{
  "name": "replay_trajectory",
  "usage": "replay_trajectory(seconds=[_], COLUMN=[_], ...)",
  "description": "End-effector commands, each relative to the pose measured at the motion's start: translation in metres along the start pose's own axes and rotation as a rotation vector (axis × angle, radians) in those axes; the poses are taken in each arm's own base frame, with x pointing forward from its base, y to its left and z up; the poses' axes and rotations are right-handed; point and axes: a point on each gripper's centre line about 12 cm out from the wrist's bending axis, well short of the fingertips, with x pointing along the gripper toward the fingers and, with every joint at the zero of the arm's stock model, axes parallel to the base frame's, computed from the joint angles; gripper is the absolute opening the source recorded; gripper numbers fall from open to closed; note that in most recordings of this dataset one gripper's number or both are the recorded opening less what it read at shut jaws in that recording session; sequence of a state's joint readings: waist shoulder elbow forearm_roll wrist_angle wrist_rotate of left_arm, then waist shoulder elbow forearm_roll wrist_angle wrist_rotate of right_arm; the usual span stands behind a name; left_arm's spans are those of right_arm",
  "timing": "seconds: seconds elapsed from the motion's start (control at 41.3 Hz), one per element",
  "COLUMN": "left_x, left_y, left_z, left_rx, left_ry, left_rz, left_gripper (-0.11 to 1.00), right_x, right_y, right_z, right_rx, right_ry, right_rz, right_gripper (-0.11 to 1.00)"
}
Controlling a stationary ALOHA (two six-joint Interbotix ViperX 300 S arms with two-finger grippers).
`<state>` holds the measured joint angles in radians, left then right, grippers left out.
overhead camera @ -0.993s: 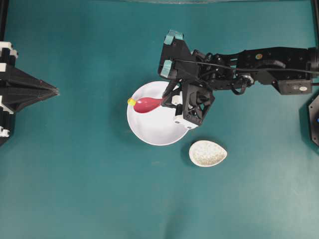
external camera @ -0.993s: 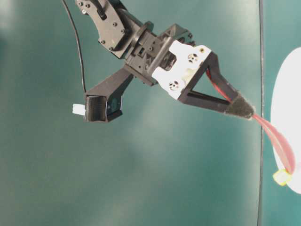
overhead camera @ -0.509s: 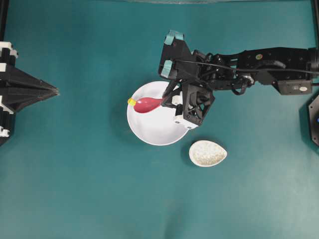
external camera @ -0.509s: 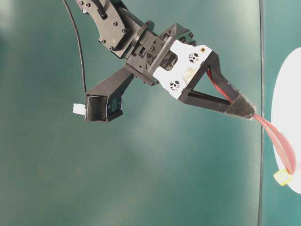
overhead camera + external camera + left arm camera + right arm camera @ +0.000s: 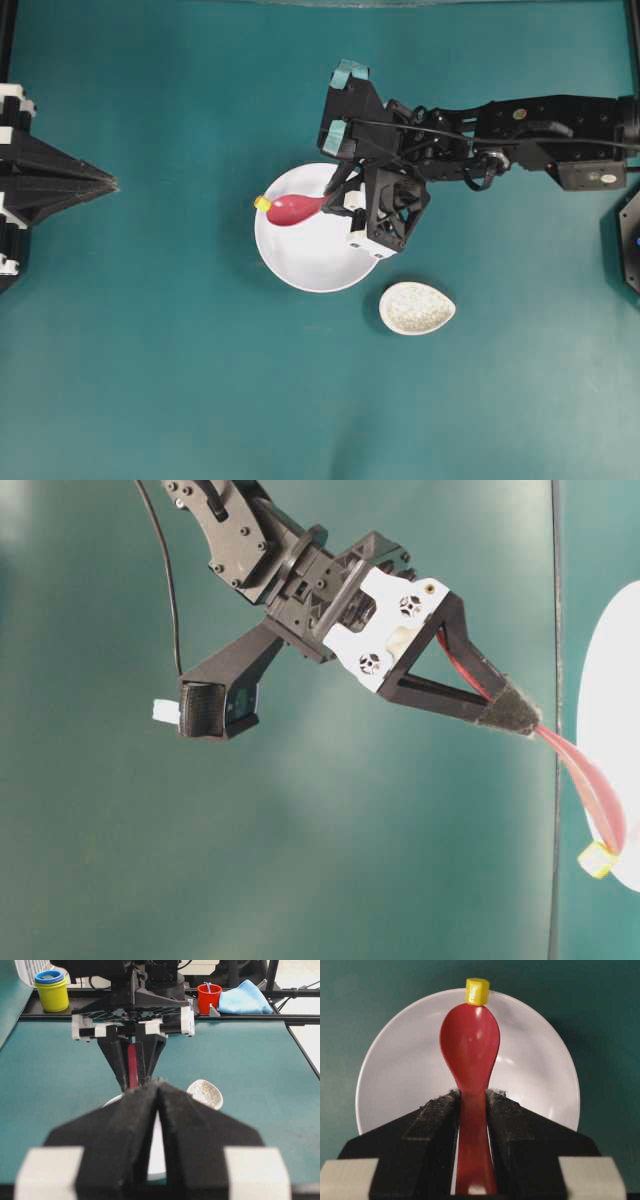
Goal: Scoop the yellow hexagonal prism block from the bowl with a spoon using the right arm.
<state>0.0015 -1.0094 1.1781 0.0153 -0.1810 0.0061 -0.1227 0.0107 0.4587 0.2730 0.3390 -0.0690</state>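
Note:
The white bowl sits mid-table. My right gripper is shut on the handle of the pink-red spoon, whose scoop reaches left across the bowl. The yellow hexagonal prism block sits at the very tip of the scoop, on the bowl's left rim. In the right wrist view the block stands just past the spoon tip, at the far rim of the bowl, and the gripper pinches the handle. My left gripper rests shut at the left edge, far from the bowl.
A small speckled beige egg-shaped dish lies just right of and below the bowl. In the left wrist view a yellow cup, a red cup and a blue cloth stand on the far frame behind the right arm.
Almost nothing differs. The spoon tip and the yellow block have crept very slightly further toward the bowl's left rim. The left arm has not moved.

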Motion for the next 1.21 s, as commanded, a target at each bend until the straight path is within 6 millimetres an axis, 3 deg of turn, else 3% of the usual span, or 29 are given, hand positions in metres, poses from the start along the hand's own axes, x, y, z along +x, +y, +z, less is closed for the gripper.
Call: replay_trajectory(seconds=[0.0,0.291,0.751,1.187], left_x=[0.002,0.002,0.002,0.002], left_y=[0.000,0.000,0.000,0.001], left_z=[0.013,0.012,0.011,0.012], left_rx=[0.003,0.003,0.003,0.003], left_ry=[-0.032,-0.031,-0.023,-0.025], left_rz=[0.000,0.000,0.000,0.002], left_gripper=[0.06,0.06,0.06,0.06], right_x=[-0.013,-0.013,-0.036,-0.043], right_y=[0.004,0.004,0.007,0.009], right_z=[0.012,0.012,0.028,0.029], right_rx=[-0.008,-0.010,-0.050,-0.052], right_ry=[-0.051,-0.043,-0.126,-0.112], right_rz=[0.008,0.009,0.008,0.012], right_gripper=[0.24,0.24,0.24,0.24])
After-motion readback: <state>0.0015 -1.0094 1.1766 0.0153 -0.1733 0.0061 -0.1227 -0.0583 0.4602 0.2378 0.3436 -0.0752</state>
